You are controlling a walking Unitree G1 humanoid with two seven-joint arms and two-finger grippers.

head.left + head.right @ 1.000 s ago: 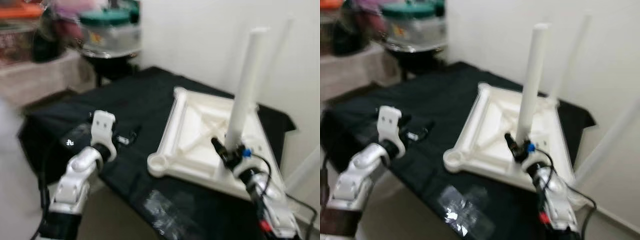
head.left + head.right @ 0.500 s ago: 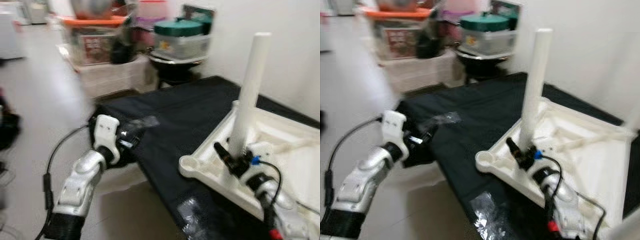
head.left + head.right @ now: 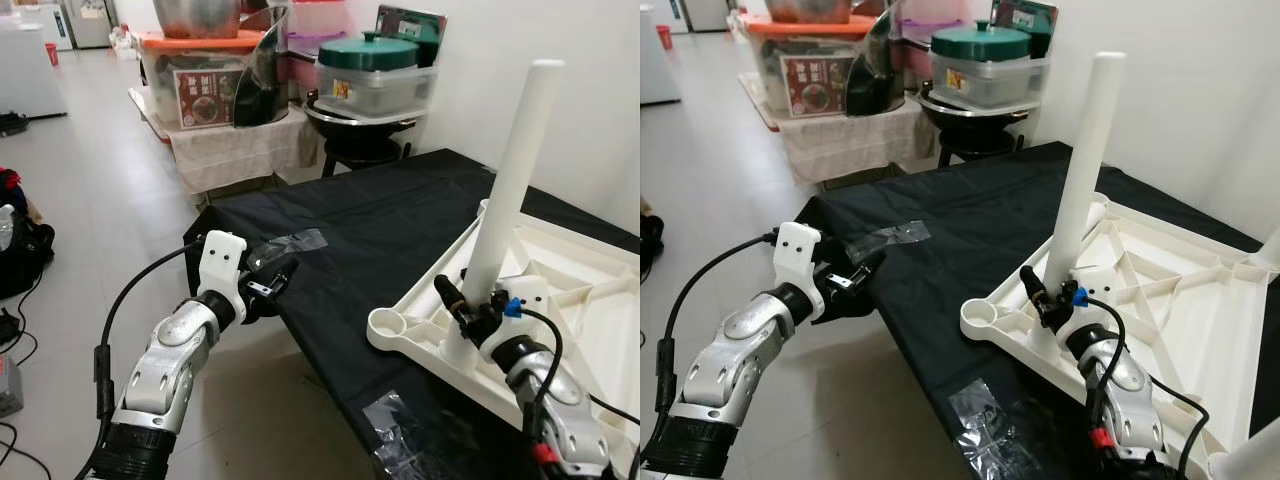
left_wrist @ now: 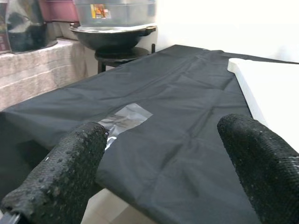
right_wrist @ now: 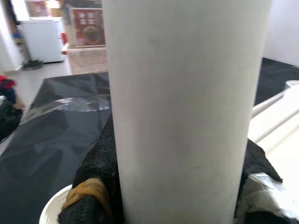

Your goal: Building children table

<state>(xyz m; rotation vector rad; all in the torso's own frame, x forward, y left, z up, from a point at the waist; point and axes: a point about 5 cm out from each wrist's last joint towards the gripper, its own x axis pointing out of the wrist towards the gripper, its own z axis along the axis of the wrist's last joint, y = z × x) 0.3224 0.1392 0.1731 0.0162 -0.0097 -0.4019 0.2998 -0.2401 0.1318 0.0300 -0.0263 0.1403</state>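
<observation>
A white plastic tabletop [image 3: 570,300] lies upside down on the counter [image 3: 400,215], which is draped in smooth black cloth; its ribbed underside faces up, with a round socket [image 3: 388,324] at the near corner. A white tubular table leg [image 3: 508,180] stands upright on it, just to the right of that corner. The right gripper [image 3: 470,310] is clamped around the leg's lower end, its black textured fingers [image 5: 96,163] pressed to either side of the smooth tube. The left gripper [image 3: 268,285] hovers off the counter's near corner, fingers [image 4: 70,168] spread wide with nothing between them. Strips of clear tape [image 3: 295,242] hold the cloth at that corner and along the front edge. Beyond the counter stands a low shelf under beige cloth [image 3: 235,150], crowded with an orange-lidded box [image 3: 195,80] and a metal pot [image 3: 205,15], beside a black stool holding a dark wok and a green-lidded plastic container. The floor [image 3: 90,210] is pale tile.
</observation>
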